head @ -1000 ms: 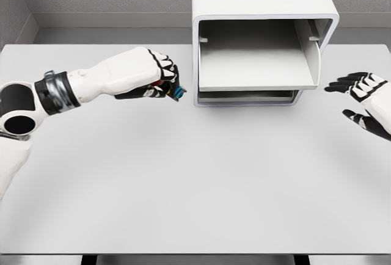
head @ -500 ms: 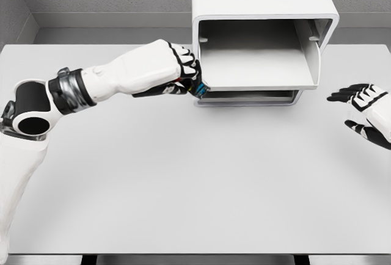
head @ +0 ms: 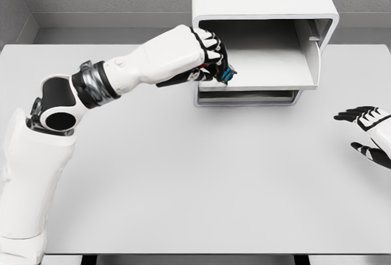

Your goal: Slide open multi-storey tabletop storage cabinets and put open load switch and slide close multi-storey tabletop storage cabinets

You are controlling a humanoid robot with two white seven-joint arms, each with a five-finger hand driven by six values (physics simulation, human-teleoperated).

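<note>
One view only is supplied, from the head camera. At the rear edge of the table (head: 183,179), right of its middle, the storage cabinet (head: 263,8) is seen with its upper drawer (head: 263,63) slid out toward the robot and a lower drawer (head: 247,97) nearly closed. The left hand (head: 204,57) is clenched around the load switch (head: 225,73), of which only a small blue and red part is shown between the fingers; it is held over the front left corner of the open drawer, just above the rim. The right hand (head: 369,134) is kept near the table's right edge, fingers spread and nothing held. Several risks are judged from this: the switch could be released too early and be dropped on the rim or onto the table in front of the cabinet; the knuckles could be struck against the cabinet's left wall; the drawer could be shoved inward by the wrist before the switch is let go; the light cabinet could be pushed backward. No brand, label or legible writing is visible on the cabinet, the switch or the arms.
</note>
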